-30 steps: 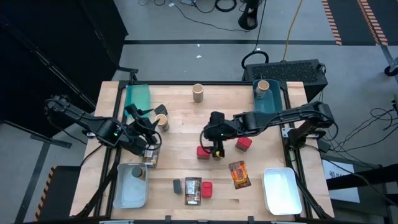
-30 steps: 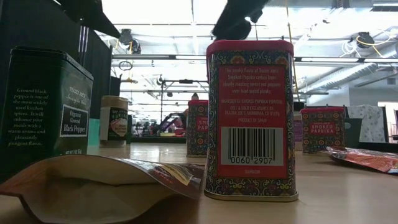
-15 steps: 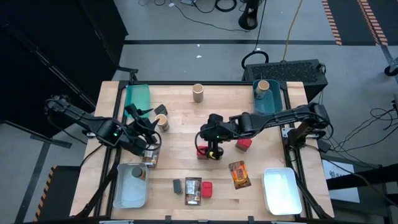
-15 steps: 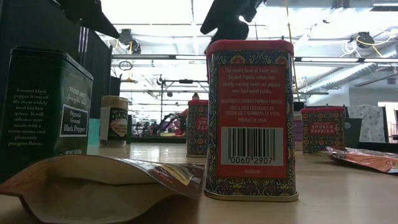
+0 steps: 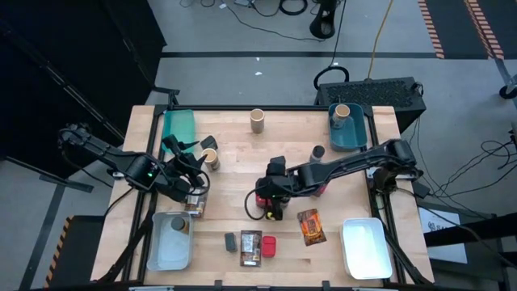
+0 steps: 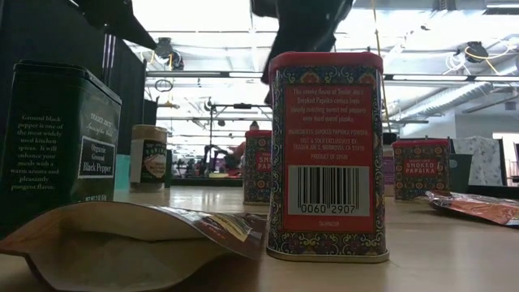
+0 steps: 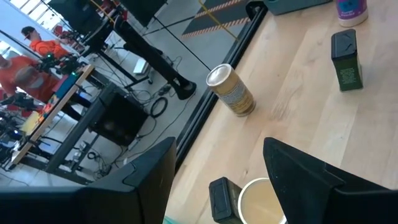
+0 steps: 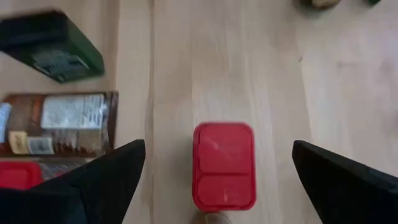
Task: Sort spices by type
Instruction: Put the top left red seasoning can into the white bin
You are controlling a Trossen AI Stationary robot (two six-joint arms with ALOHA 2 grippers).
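**Tins standing close to the lens**

A red paprika tin [image 6: 327,154] is standing upright on the counter [image 6: 454,251], its barcode facing forward. A dark green pepper tin [image 6: 57,142] is sitting left of it, behind a brown packet [image 6: 122,243] lying flat. Two more red tins [image 6: 258,166] [image 6: 420,168] and a tan canister [image 6: 148,157] are standing farther back. A dark arm [image 6: 304,24] is hanging above.

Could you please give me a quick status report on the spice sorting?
Right gripper open, poised over a red paprika tin mid-table, not gripping yet. Left gripper open, by a tan cup. Nothing blocking the tin.
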